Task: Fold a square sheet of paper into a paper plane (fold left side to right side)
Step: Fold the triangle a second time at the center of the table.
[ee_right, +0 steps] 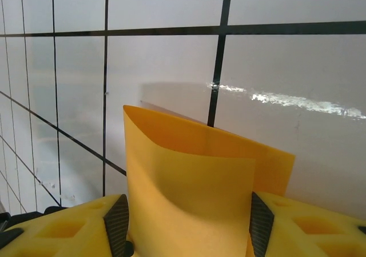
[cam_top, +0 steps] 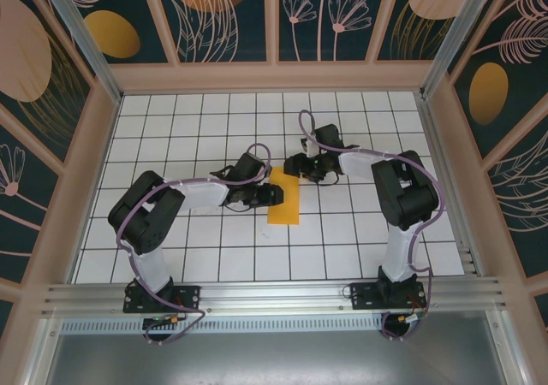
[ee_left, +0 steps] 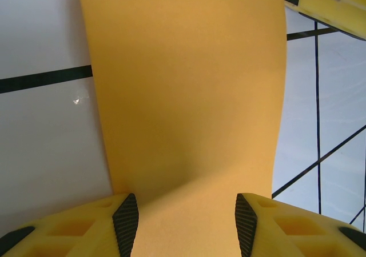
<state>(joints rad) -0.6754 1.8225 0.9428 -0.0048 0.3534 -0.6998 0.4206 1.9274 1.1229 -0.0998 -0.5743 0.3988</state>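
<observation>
so the left gripper (ee_left: pixel 186 211) has its jaws about half apart, and the square sheet of paper (cam_top: pixel 286 204) runs flat through the gap and under the fingertips. Looks more like it's pinning the sheet than pinching it. The right gripper (ee_right: pixel 187 217) is also partway apart, with a doubled-over lip of paper standing up between the pads (ee_right: pixel 117 223). Honestly can't tell if they're biting it or just straddling it.

From the top view the sheet sits mid-frame on the white grid table (cam_top: pixel 171 128) as a narrow upright strip, with the left gripper on its left edge and the right one at its upper right corner.

My take on handling: it's super light, floppy stuff that bows and slides easily and creases for good. I'd grab a free edge or corner shallowly while the other arm pins it, and never squeeze the middle
</observation>
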